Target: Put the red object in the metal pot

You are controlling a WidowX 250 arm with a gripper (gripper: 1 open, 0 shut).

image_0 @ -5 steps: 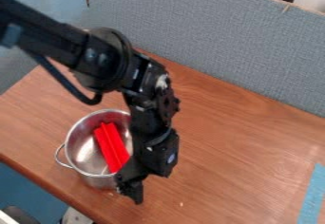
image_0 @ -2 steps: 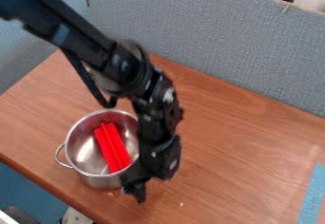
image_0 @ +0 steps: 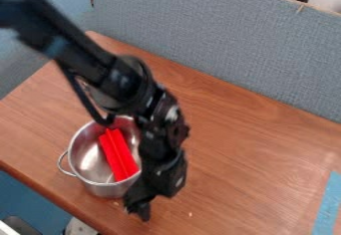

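From my seat the brown wooden tabletop [image_0: 246,139] fills most of the frame, with a grey-blue panel [image_0: 213,35] standing behind it across the upper part. The black arm [image_0: 100,65] runs down from the upper left and bends toward the lower middle, where it hangs over the near edge. Below and left of the arm's wrist sits the metal pot [image_0: 88,164], round and shiny, one loop handle showing at its left side. The red bar [image_0: 119,151] already lies inside that pot, resting against the right part of the inner wall, its long axis running from the upper left down toward the lower right of the frame. That is the relation I care about: the bar lies to the left of and slightly above the fingers [image_0: 140,205], inside the rim, while the fingers point down just outside the pot's lower right wall, close beside it. I cannot tell from this view whether they brush the outer wall. They are spread as wide as they go and I see nothing between them; the bar is plainly apart from them. I judge the grasp still to come, since the bar sits in the pot with the fingers free. The remaining move is to reach in and grasp the bar without knocking the pot, which stands near the tabletop's front edge.
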